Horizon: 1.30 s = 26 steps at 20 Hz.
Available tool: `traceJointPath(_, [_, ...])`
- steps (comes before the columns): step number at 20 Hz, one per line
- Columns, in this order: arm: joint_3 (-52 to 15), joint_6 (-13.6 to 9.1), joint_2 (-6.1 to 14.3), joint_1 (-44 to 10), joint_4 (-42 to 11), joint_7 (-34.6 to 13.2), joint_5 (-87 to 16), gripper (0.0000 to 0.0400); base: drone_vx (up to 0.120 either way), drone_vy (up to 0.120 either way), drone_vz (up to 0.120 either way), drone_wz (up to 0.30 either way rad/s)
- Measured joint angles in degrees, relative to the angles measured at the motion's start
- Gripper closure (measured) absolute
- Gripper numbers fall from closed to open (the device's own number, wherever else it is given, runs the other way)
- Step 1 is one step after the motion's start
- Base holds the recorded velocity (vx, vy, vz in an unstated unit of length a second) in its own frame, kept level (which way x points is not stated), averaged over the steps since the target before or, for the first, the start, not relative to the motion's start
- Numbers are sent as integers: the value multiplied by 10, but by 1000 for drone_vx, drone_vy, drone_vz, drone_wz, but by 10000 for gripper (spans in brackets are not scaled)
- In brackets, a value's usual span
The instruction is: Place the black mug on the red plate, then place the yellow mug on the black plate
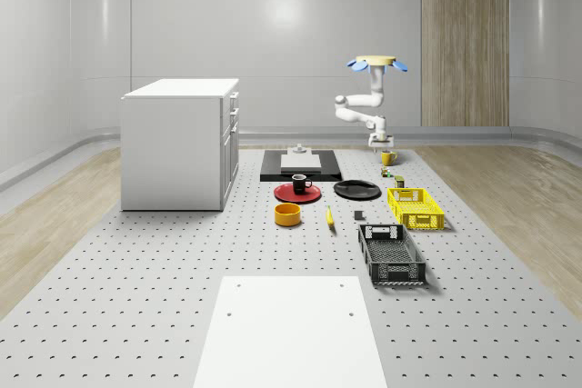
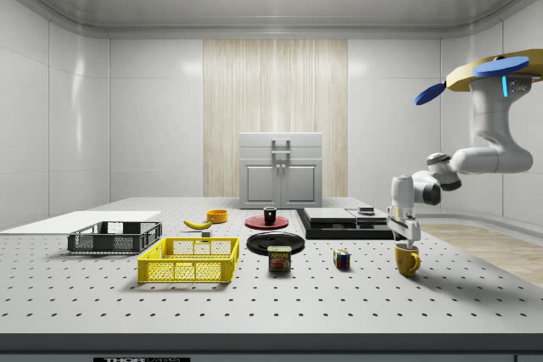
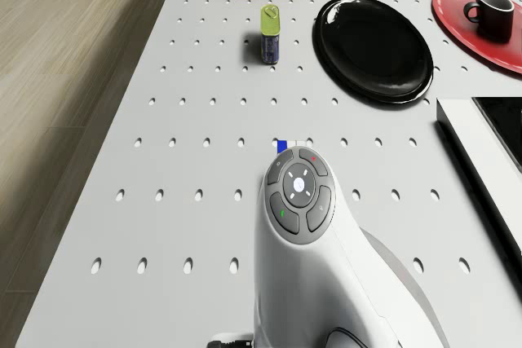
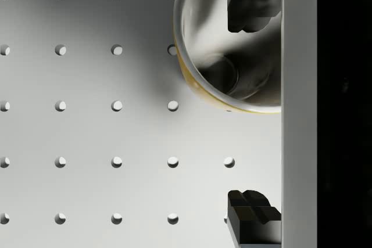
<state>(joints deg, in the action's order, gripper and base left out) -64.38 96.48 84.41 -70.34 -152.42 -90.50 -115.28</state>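
Nearest to me in the whole-scene view is a flat white sheet on the big table full of holes. Past it I see a black basket and a yellow basket. My landmark is the black plate. The red plate lies just beside it, and the black mug already stands on the red plate. The yellow mug sits on the table behind the black plate, well apart from it. My drone hovers in the air above that mug, and the gripper hangs just over it.

From the side view I see the yellow mug standing upright on the table, off to the side view's right of the black plate. The gripper points down, right at the mug's rim. The drone floats high above. A can and a small colored cube stand between the plate and the mug.

From the drone view I look down past the white arm. The black plate is bare, with the can near it.

From the wrist view the fingers are spread wide. One finger is over the inside of the yellow mug, the other is outside it. The gripper holds nothing.
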Motion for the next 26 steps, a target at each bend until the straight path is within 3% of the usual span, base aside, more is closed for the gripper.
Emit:
traceJointPath(12, [36, 21, -6, -8, 24, 6, -32, 0, 0, 3, 0, 0])
traceJointPath(26, [27, 17, -16, -23, 44, 10, -26, 0, 0, 0, 0, 0])
